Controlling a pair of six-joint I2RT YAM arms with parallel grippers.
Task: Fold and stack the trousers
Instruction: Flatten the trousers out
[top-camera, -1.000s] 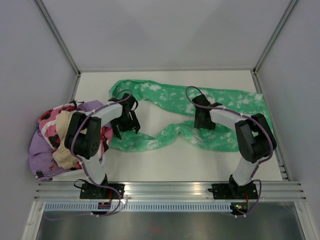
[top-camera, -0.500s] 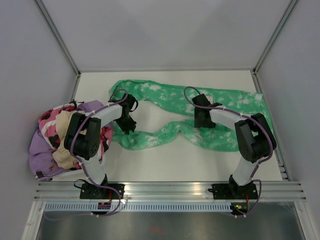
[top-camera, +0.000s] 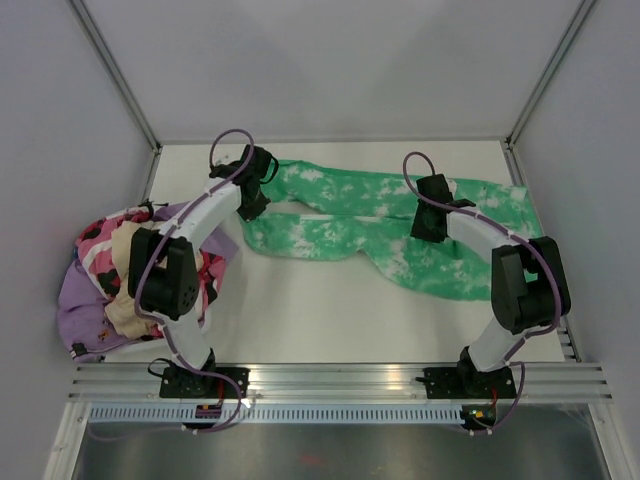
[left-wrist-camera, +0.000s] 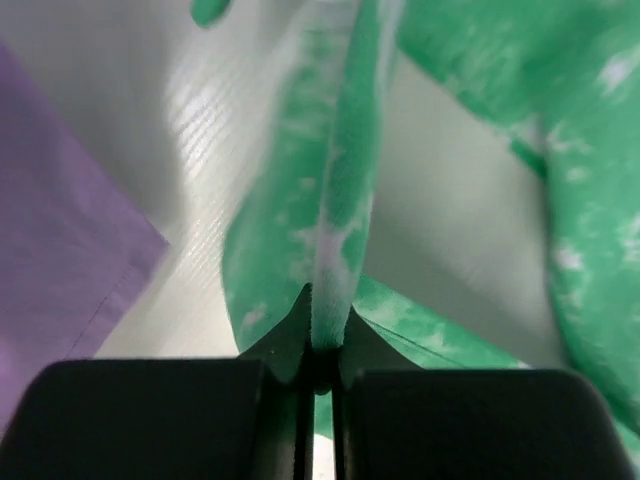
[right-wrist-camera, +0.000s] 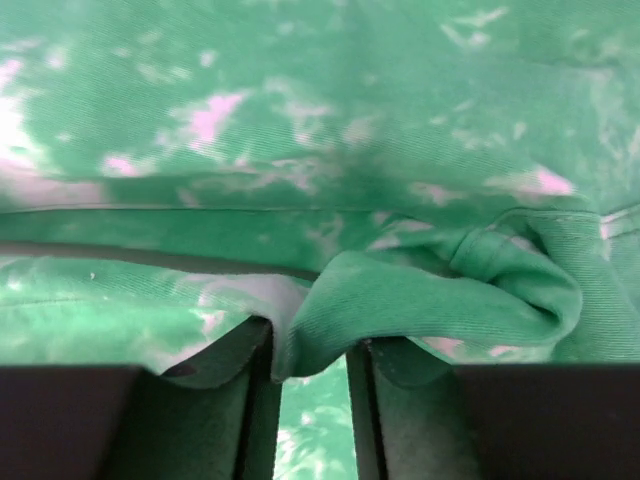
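On the worktop (top-camera: 330, 310), the left end effector (left-wrist-camera: 322, 340) pinches a thin fold of the trousers (top-camera: 370, 190); the right end effector (right-wrist-camera: 310, 355) clamps bunched fabric.

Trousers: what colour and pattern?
Bright green trousers with white mottling, clearest in the top external view.

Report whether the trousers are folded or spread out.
Spread out, not folded: the trousers lie full length across the table, legs side by side with bare table between them.

Setting: robot laboratory test cell. White bench (top-camera: 330, 320), plain grey enclosure panels (top-camera: 330, 60), aluminium frame rail (top-camera: 340, 378) carrying left arm (top-camera: 205, 212) and right arm (top-camera: 480, 232) bases.
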